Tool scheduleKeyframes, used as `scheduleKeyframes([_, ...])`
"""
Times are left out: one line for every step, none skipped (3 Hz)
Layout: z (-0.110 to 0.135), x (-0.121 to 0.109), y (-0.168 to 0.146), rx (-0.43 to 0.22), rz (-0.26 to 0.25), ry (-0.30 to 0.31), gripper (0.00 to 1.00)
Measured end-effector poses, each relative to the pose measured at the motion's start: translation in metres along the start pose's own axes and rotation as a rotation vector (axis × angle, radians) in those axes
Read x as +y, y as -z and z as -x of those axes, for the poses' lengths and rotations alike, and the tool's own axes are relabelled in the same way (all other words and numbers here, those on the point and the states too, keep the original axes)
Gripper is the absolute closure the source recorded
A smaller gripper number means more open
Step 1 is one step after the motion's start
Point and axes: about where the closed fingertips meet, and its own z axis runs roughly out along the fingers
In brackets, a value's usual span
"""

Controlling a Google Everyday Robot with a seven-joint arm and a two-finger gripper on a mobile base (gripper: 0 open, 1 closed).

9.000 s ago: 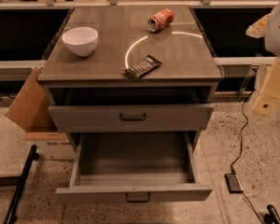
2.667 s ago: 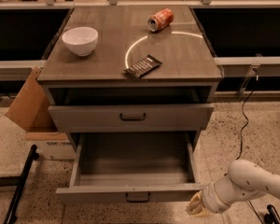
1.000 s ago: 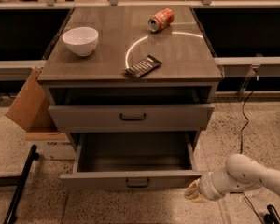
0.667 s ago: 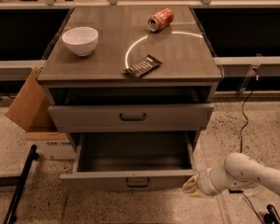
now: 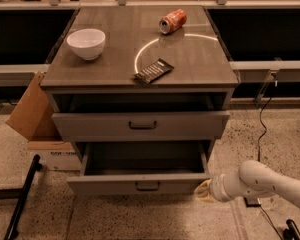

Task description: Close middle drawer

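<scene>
The middle drawer is the lower grey drawer in view. It stands partly pulled out, its plain grey box is empty, and a small dark bar handle sits at the centre of its front. My gripper is at the right end of that front, touching or nearly touching it. My white arm reaches in from the right, low over the floor. The drawer above sticks out slightly under a dark gap. The lowest drawer is hidden.
On the cabinet top are a white bowl, a tipped red can and a dark snack packet. A cardboard box stands left of the cabinet, a black stand leg lies on the floor, and a cable hangs at the right.
The middle drawer has slid well back into the cabinet from fully pulled out. My gripper came down to its front right corner and moved inward with it.
</scene>
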Motion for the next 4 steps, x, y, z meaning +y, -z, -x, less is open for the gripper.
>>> scheduleKeyframes([0.001,-0.024,-0.006,-0.012,-0.048,-0.025,1.00])
scheduleKeyframes([0.004,-0.042,-0.011,-0.021,-0.073,-0.041,1.00])
scheduleKeyframes([0.007,-0.058,-0.015,-0.027,-0.090,-0.047,1.00])
scheduleKeyframes([0.011,-0.073,-0.016,-0.032,-0.099,-0.052,1.00])
